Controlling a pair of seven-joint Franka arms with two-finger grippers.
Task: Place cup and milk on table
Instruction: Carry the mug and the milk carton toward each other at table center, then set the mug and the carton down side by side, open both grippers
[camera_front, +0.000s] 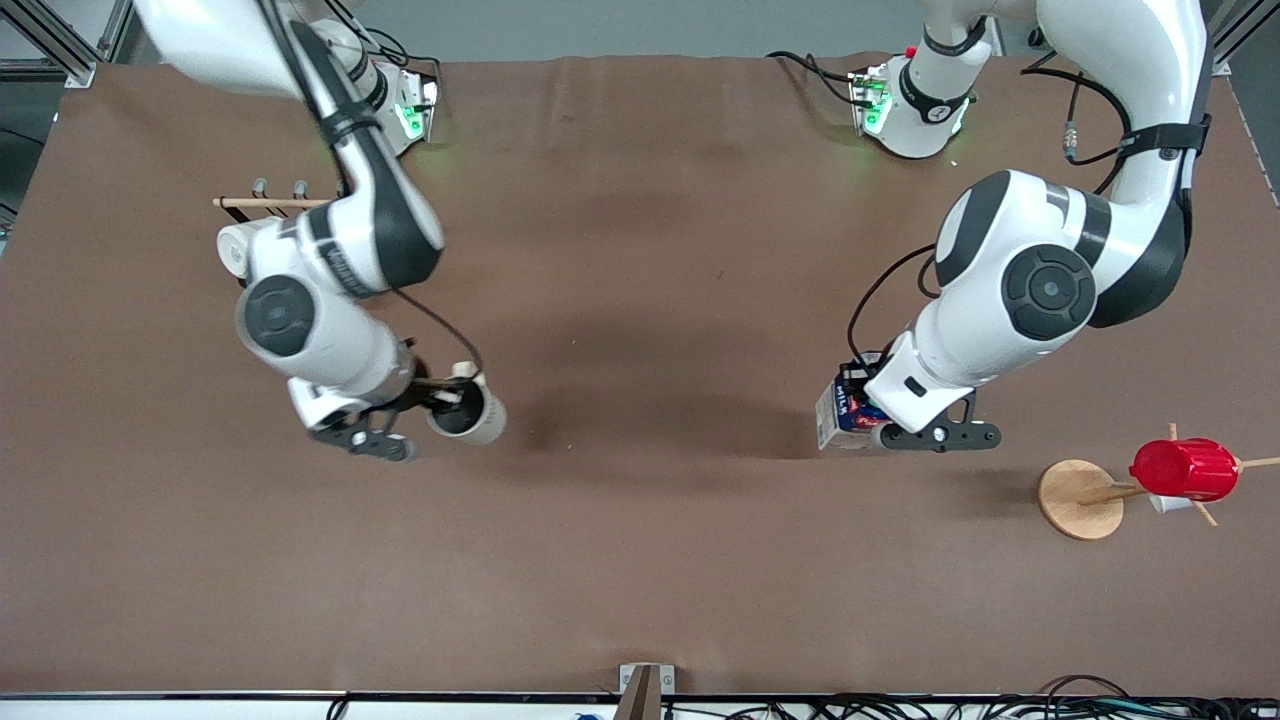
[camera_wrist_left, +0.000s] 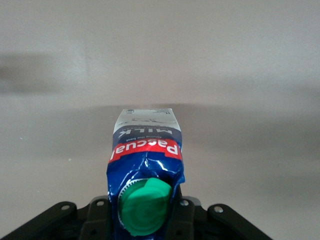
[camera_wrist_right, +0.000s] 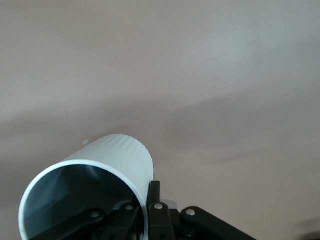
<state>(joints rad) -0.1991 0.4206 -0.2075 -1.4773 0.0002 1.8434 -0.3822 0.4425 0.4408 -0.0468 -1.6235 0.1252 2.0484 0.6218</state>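
My right gripper (camera_front: 447, 397) is shut on the rim of the off-white cup (camera_front: 468, 408), one finger inside and one outside. The cup is tilted over the brown table (camera_front: 640, 560), with its grey inside facing the front camera. In the right wrist view the cup (camera_wrist_right: 95, 175) fills the corner beside the gripper (camera_wrist_right: 148, 210). My left gripper (camera_front: 862, 405) is shut on the top of the blue and white milk carton (camera_front: 840, 415), over the table. I cannot tell if the carton touches the cloth. The left wrist view shows the milk (camera_wrist_left: 145, 150), its green cap (camera_wrist_left: 145, 207) and the gripper (camera_wrist_left: 145, 217).
A red ribbed cup (camera_front: 1185, 470) hangs on a wooden peg stand with a round base (camera_front: 1078, 500) toward the left arm's end. A wooden rack (camera_front: 268, 203) with a white mug (camera_front: 234, 247) stands near the right arm's base, partly hidden by that arm.
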